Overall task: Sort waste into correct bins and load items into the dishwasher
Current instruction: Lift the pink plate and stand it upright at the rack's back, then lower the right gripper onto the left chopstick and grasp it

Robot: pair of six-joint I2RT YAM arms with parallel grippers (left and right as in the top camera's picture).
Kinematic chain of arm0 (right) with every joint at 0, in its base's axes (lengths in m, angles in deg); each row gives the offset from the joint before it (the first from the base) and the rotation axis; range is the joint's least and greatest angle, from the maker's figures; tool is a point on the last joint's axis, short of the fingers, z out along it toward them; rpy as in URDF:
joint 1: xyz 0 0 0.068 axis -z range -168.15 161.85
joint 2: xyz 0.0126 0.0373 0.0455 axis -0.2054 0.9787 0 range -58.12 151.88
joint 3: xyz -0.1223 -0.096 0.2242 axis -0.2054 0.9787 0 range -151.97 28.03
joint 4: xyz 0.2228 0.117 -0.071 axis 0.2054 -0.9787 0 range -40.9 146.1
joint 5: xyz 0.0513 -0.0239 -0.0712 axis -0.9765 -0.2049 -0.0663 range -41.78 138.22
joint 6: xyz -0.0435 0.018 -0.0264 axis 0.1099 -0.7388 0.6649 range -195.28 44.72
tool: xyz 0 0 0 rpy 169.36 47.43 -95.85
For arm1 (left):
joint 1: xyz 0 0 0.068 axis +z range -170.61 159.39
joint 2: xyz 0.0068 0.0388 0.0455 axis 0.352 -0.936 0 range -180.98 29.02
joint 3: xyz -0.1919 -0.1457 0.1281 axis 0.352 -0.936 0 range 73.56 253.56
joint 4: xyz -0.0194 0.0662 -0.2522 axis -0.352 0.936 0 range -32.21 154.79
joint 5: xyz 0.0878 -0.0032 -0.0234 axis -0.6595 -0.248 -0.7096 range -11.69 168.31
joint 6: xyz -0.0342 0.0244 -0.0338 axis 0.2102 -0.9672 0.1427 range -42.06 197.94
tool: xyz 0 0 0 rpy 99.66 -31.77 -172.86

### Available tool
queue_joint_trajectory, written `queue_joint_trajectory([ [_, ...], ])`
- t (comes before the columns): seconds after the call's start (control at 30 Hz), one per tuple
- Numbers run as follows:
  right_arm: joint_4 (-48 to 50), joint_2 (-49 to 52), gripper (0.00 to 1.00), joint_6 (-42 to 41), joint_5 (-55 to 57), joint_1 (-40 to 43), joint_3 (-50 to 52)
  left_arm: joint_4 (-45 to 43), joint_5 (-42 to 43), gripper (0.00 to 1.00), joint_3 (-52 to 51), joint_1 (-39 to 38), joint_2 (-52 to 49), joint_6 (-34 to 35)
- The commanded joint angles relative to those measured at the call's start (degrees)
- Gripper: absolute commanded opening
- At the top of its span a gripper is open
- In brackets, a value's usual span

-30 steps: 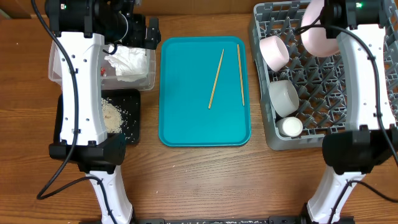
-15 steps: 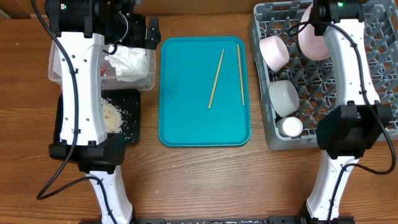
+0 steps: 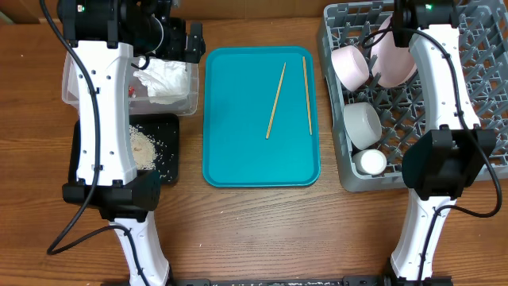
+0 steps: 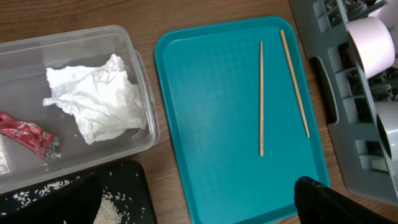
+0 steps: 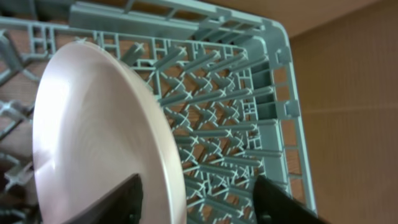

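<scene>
White round glossy plate is standing on edge in the pegged grey plastic rack, and I am seeing my right gripper unclenched astride its rim, left gripper gaping.

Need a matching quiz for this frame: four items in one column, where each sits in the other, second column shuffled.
Things:
1 chopsticks
2 napkin
3 rice
4 plate

Places:
A on the black tray
B standing in the grey rack
C lying on the teal tray
D in the clear tub

Pairs: 1-C, 2-D, 3-A, 4-B
</scene>
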Motion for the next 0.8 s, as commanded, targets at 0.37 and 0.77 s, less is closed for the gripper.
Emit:
queue_joint_trajectory([
  [0.37, -7.5, -12.1, 1.0, -18.6, -35.3, -0.1, -9.0, -0.2, -0.3, 1.0, 0.8, -0.5, 1.0, 0.5],
  [0.77, -9.1, -7.1, 0.83, -37.6, -48.9, -11.6, -5.2, -0.2, -0.3, 1.0, 0.8, -0.5, 1.0, 0.5],
])
